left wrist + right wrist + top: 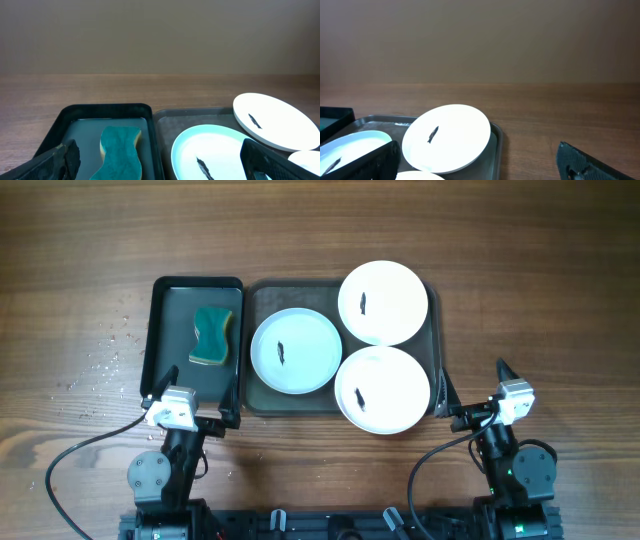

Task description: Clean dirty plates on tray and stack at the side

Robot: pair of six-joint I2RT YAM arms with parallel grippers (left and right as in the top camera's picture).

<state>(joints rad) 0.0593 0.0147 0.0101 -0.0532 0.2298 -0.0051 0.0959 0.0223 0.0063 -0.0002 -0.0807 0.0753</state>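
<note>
Three dirty plates lie on the tray (262, 302), each white with a small dark smear: one at the left (296, 352), one at the far right (383, 302), one at the near right (383, 390) overhanging the front rim. My left gripper (190, 396) is open near the front of the black tray, holding nothing. In the left wrist view the gripper (160, 167) frames the sponge and the left plate (215, 150). My right gripper (472, 385) is open and empty at the tray's right front corner. The right wrist view shows the far plate (447, 137) ahead of it.
A smaller black tray (165, 330) adjoins the big tray's left side and holds a green-topped yellow sponge (212, 335). Water droplets (110, 350) speckle the wooden table to its left. Bare wood lies right of the tray (560, 120).
</note>
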